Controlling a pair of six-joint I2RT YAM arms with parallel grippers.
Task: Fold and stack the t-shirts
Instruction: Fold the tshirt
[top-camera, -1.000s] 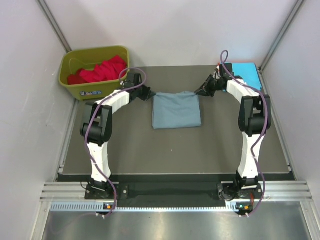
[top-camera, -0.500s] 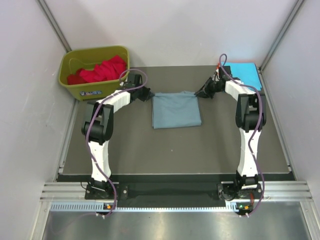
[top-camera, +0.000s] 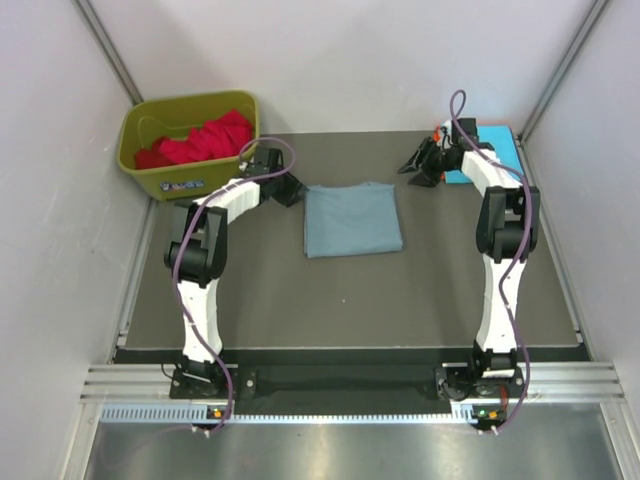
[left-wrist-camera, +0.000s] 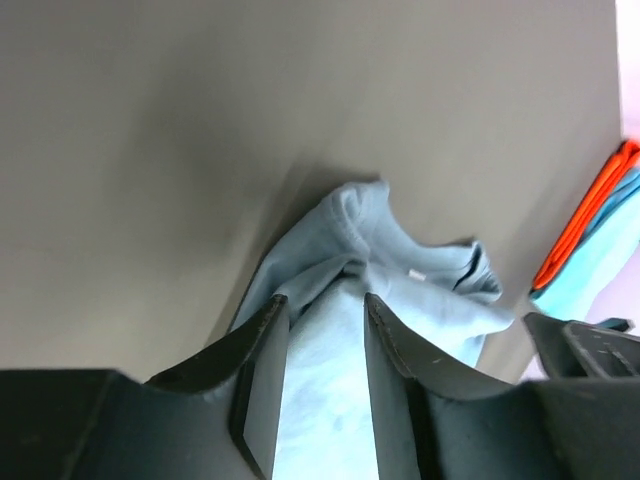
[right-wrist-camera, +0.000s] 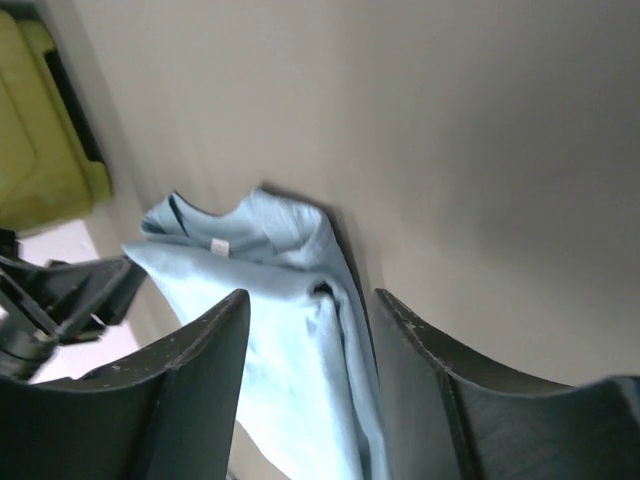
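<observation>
A dusty grey-blue t-shirt (top-camera: 352, 220) lies folded into a rectangle at mid-table. My left gripper (top-camera: 293, 192) sits at its far left corner. Its jaws (left-wrist-camera: 322, 305) are open, with the shirt (left-wrist-camera: 420, 300) showing between and beyond them. My right gripper (top-camera: 411, 167) hovers just past the shirt's far right corner, apart from the cloth. It is open too (right-wrist-camera: 310, 300), looking down on the shirt (right-wrist-camera: 270, 290) and its small neck label. A cyan t-shirt (top-camera: 500, 142) lies at the back right on an orange one (left-wrist-camera: 585, 215). A red t-shirt (top-camera: 200, 140) is bunched in the bin.
The olive-green bin (top-camera: 185, 102) stands at the back left corner of the dark mat, and shows at the left edge of the right wrist view (right-wrist-camera: 40, 130). Grey walls close in on both sides and behind.
Both grippers have opened and let go of the grey-blue shirt's far corners. The right gripper has drawn back toward the far right, and the shirt's far edge is still rumpled at the corners.
</observation>
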